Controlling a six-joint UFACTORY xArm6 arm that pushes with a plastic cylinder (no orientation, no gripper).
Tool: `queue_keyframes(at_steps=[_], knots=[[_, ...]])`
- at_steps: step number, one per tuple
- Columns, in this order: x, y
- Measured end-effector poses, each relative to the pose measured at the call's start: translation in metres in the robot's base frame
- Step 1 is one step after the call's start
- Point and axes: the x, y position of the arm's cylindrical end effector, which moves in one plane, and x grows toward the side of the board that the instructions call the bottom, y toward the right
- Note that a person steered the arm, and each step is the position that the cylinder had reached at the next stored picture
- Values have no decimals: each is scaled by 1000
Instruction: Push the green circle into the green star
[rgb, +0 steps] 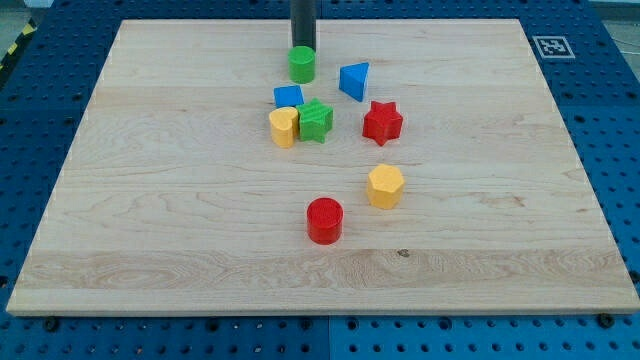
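I see a pale wood-grain board (150, 200) on a blue pegboard. My tip (302, 47) is dark. On that board: green circle (302, 64), green star (316, 121), blue, yellow and red blocks.

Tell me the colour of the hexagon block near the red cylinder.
Yellow hexagon, right of the red cylinder; camera view.

A blue cube (288, 97) sits just above a yellow heart-shaped block (284, 127) near the middle of the wooden board (150, 200). A blue triangle (354, 80) and a red star (382, 122) lie to the view's right. Lower down sit a yellow hexagon (385, 186) and a red cylinder (324, 220).
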Motion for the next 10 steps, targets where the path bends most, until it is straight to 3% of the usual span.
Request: queue_keyframes(at_steps=[2, 6, 10], knots=[[-20, -8], [-9, -8], [106, -8]])
